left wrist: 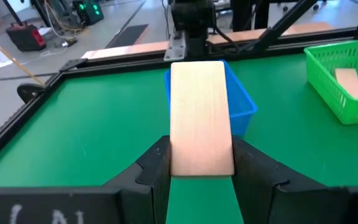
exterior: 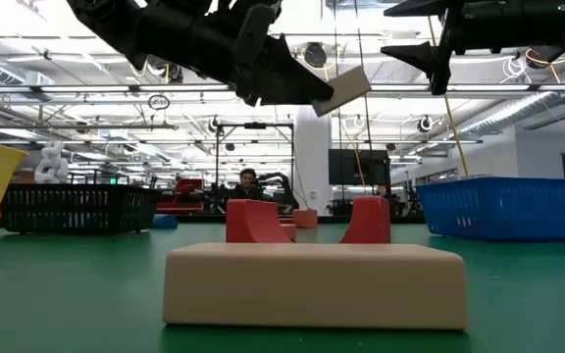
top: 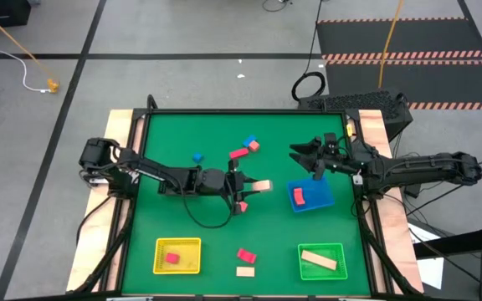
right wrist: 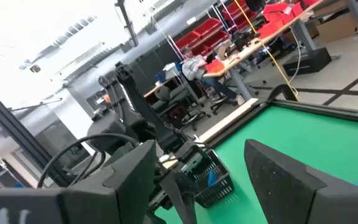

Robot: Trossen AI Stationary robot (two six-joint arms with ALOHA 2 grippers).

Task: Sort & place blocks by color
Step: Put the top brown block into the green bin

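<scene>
Left gripper (left wrist: 201, 163) clamps cream bar (left wrist: 199, 115), seemingly above table.

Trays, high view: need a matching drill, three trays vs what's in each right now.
Column 1:
1. yellow tray
2. green tray
3. blue tray

Column 2:
a. one cream bar
b. one red block, near the right gripper
c. one red block, front left of the table

Pairs: 1-c, 2-a, 3-b
</scene>
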